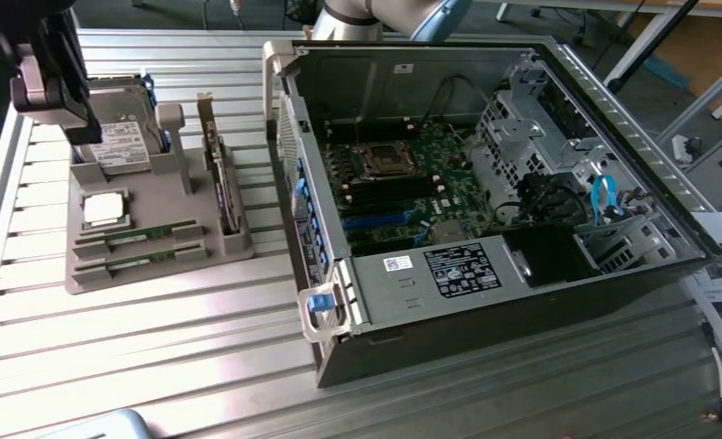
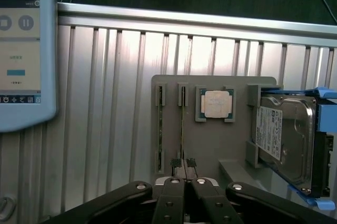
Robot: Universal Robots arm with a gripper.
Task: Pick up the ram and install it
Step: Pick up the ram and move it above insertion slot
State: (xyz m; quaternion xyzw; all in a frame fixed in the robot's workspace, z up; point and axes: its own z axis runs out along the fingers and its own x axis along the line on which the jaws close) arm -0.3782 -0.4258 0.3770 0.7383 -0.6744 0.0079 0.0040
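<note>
1. The fingers [image 2: 176,163] are pressed together with nothing between them. Their two black tips sit side by side.
2. In the wrist view the tips line up with one end of the ram [image 2: 182,126]. It is a thin green stick standing on edge in a slot of the grey holder [image 2: 210,147].
3. The ram is not gripped. It rests in its slot, held by the grey brackets at both ends, and the fingers hang above it without touching.
4. A second ram stick [image 1: 138,262] lies parallel in the next slot, on the side away from the processor [image 2: 217,103].
5. The square silver processor sits in its own recess just beside the ram.
6. Past the processor, a hard drive [image 2: 287,139] with blue side rails leans in a cradle at the holder's end.
7. A wider green expansion card [image 1: 224,197] stands on edge along the holder's side nearest the computer case [image 1: 458,78].
8. In the exterior view the arm's dark end [image 1: 50,78] hangs over the hard-drive end of the holder.
9. The case lies open on the exterior view's right, with the motherboard [image 1: 425,178] exposed inside.
10. Holder and case both rest on the ribbed metal surface [image 1: 153,357].
11. A pale blue touchscreen device [image 2: 21,50] lies on the surface, apart from the holder.
</note>
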